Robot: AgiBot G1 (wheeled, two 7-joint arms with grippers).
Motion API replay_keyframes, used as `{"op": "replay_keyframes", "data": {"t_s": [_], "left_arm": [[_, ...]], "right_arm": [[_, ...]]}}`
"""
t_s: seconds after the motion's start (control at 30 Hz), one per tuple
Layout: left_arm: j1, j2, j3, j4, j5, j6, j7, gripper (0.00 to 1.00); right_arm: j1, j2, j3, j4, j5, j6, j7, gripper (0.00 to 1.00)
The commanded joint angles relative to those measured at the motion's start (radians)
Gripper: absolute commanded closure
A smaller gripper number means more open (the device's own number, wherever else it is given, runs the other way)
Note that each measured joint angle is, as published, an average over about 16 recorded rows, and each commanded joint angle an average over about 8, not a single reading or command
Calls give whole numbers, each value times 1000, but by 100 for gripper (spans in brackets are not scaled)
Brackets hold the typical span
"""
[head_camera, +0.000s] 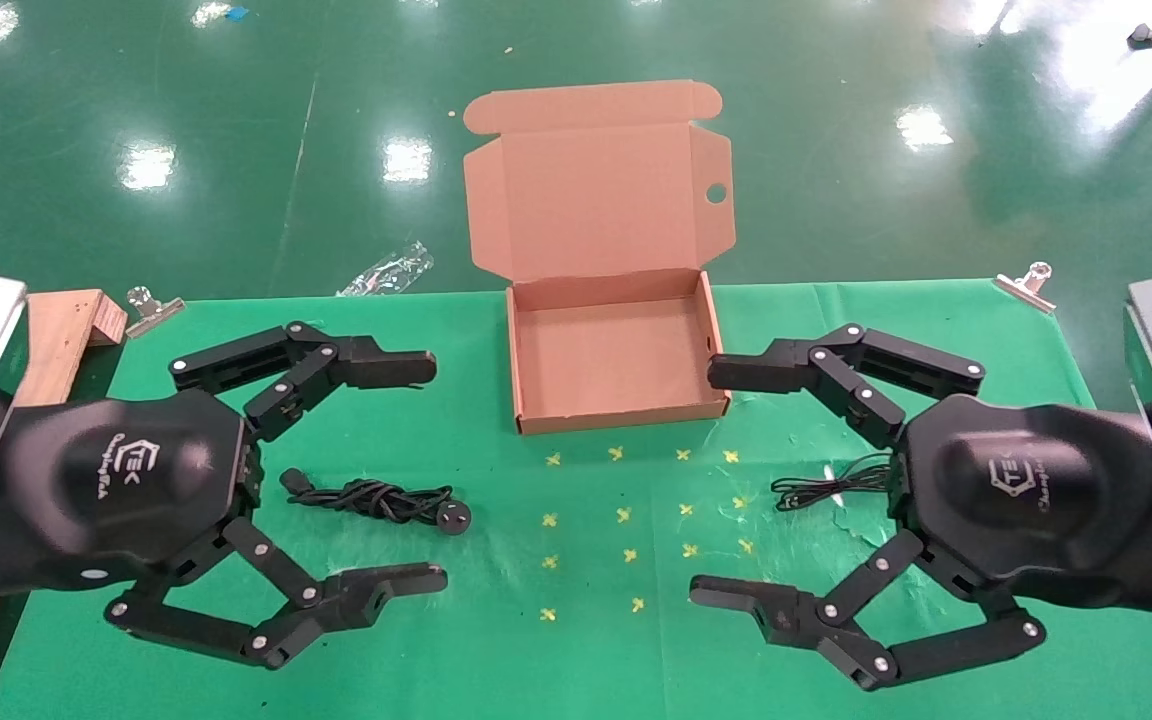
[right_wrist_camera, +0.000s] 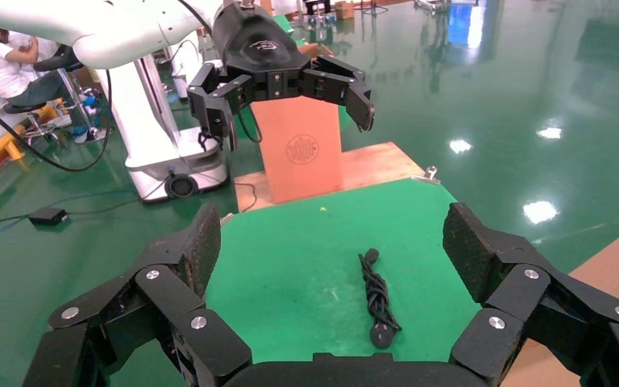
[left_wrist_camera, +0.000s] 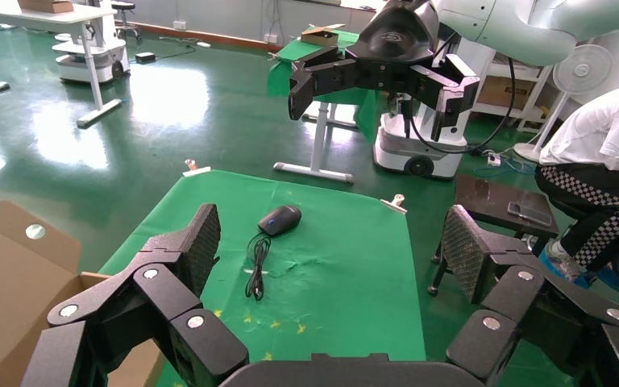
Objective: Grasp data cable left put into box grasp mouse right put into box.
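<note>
Claw-wise, our left claw (head_camera: 431,475) hangs released over the data cable (head_camera: 376,497) at its 3 o'clock; we judge it light, floppy, best pinched mid-bundle.

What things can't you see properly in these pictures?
- The mouse: in the head view the right gripper and its arm cover it; only its cord shows. The left wrist view shows it whole.
- The box: cut off by the edge in both wrist views, with the left gripper fingers in front in its own.
- The data cable: its small connector is too small to identify in any view.
</note>
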Motion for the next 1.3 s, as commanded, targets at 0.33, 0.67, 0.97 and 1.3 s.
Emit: {"op": "replay_keyframes", "data": {"t_s": [0.33,0.67,0.97,1.3], "left_arm": [[0,0,0,0,0,0,0,0],[-6,-6,15,-18,39,8,6,0],[-77,-1,131,-67,412,-37,71,0],[-125,101,261,-71,820,-170,60,0]], "right_arm": [[0,0,0,0,0,0,0,0],[1,24,-26,8,-57,-1,28,0],[8,98,-94,43,-263,39,95,0],[-46,134,-104,55,-335,113,106,0]]}}
